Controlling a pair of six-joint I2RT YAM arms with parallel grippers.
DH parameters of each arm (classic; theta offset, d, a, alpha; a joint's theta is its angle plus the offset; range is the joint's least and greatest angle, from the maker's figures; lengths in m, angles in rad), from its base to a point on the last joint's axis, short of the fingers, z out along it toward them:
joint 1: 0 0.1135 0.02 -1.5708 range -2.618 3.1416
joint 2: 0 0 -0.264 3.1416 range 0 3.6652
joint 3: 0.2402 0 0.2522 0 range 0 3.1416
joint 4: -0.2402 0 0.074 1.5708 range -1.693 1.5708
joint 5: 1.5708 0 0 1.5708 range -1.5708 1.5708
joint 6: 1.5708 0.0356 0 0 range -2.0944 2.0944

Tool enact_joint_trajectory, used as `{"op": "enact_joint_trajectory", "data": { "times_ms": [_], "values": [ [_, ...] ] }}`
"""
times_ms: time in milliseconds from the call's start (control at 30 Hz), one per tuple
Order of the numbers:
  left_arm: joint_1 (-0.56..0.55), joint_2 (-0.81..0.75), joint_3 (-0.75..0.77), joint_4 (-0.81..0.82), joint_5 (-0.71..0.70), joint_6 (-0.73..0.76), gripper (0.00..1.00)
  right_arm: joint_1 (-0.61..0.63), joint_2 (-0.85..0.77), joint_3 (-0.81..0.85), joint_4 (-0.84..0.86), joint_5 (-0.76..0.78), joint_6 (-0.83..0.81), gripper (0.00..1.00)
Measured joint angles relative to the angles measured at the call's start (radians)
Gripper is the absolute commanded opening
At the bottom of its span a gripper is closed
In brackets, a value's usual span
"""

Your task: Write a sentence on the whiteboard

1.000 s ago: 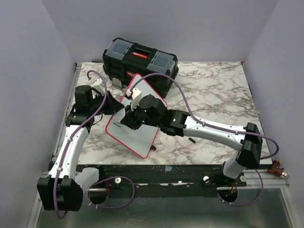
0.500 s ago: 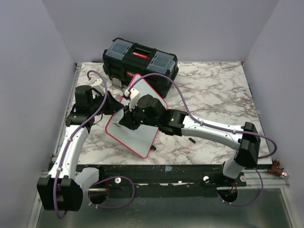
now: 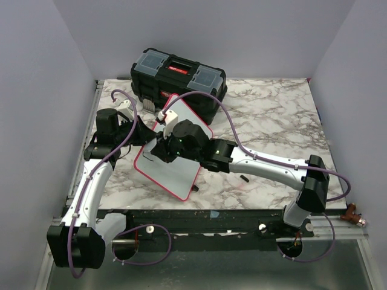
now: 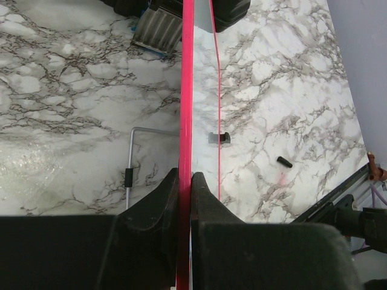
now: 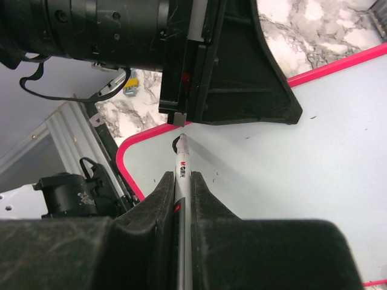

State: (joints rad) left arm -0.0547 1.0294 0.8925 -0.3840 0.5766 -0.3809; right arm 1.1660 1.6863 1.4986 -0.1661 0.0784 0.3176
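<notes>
The whiteboard [image 3: 175, 172], white with a pink rim, is tilted up over the marble table's left half. My left gripper [image 3: 144, 134] is shut on its left rim; the left wrist view shows the whiteboard [image 4: 185, 90] edge-on between the fingers of that gripper [image 4: 185, 179]. My right gripper [image 5: 183, 179] is shut on a thin silver marker [image 5: 183, 166], whose tip touches the whiteboard [image 5: 290, 175] near its rounded corner. Of the sentence, only a small black stroke [image 5: 176, 144] shows beside the tip. In the top view the stroke shows beside the right gripper [image 3: 162, 150].
A black toolbox [image 3: 178, 75] stands behind the board. A small black cap [image 3: 243, 178] lies on the table to the board's right, also seen in the left wrist view as the cap [image 4: 284, 161]. A bent metal rod [image 4: 129, 175] and a grey ridged block [image 4: 157, 27] lie under the board's left side.
My right gripper has crept a little over the board with the marker. The left gripper and the board have stayed put.
</notes>
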Motion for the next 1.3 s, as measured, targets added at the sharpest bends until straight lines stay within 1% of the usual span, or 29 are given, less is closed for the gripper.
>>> {"op": "enact_joint_trajectory", "data": {
  "times_ms": [367,667,1033,1300],
  "values": [
    [0.000,0.000,0.000,0.000,-0.005,0.003,0.00,0.000,0.002,0.002,-0.002,0.085,0.024,0.01],
    [-0.004,-0.001,-0.001,-0.001,-0.015,0.003,0.00,0.000,-0.005,-0.025,0.002,0.105,0.048,0.01],
    [-0.005,-0.007,-0.004,-0.002,-0.021,0.004,0.00,0.000,-0.029,-0.075,0.007,0.103,0.076,0.01],
    [-0.006,-0.012,-0.005,-0.007,-0.025,0.004,0.00,0.000,-0.034,-0.080,0.007,0.053,0.075,0.01]
  ]
}}
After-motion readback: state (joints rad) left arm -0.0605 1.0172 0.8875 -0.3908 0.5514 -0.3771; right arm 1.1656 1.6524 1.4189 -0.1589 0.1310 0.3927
